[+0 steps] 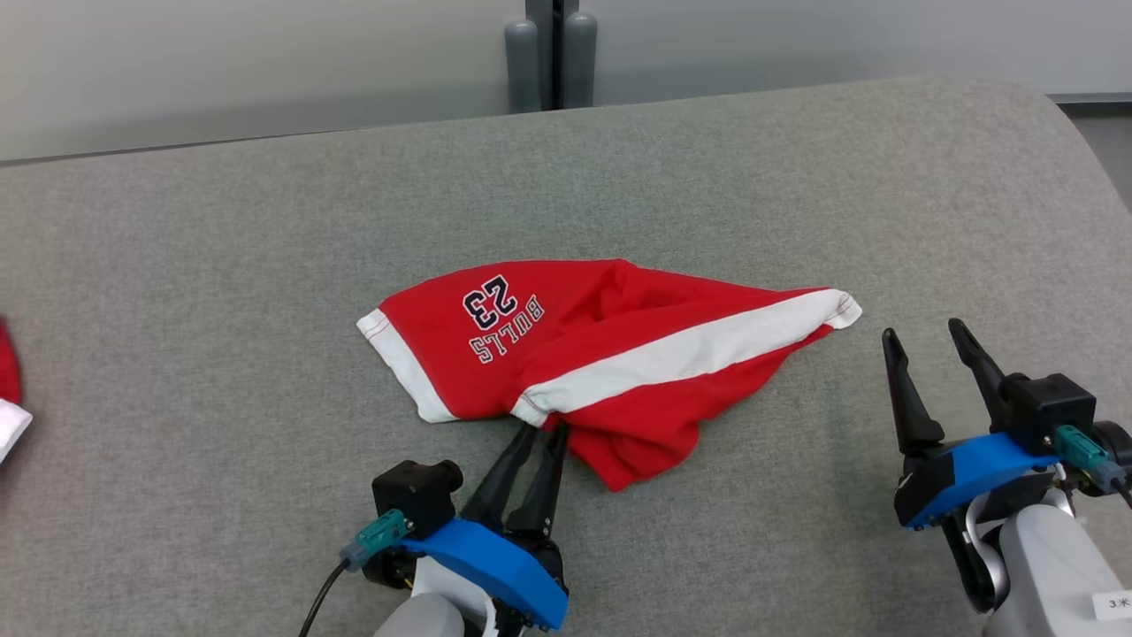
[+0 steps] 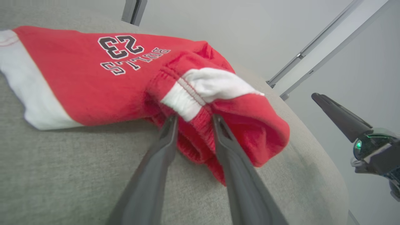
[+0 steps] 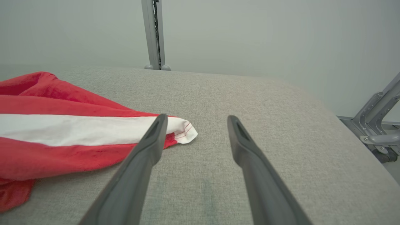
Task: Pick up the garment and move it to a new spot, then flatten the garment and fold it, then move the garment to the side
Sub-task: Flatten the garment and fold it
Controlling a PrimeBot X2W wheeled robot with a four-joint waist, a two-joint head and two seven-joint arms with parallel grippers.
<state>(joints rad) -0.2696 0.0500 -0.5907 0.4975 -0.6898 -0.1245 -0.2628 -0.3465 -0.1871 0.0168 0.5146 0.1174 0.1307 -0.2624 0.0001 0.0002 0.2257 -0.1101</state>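
A red pair of shorts with white side stripes and "BULLS 23" print lies crumpled in the middle of the grey padded table. My left gripper reaches its near edge, and its two fingers are closing on the red and white waistband between them. To the right of the shorts my right gripper stands open and holds nothing. In the right wrist view its left finger is close to the white hem corner without holding it.
Another red and white cloth pokes in at the table's left edge. Grey posts stand behind the table's far edge. The table's right edge curves down toward the floor, where a metal frame stands.
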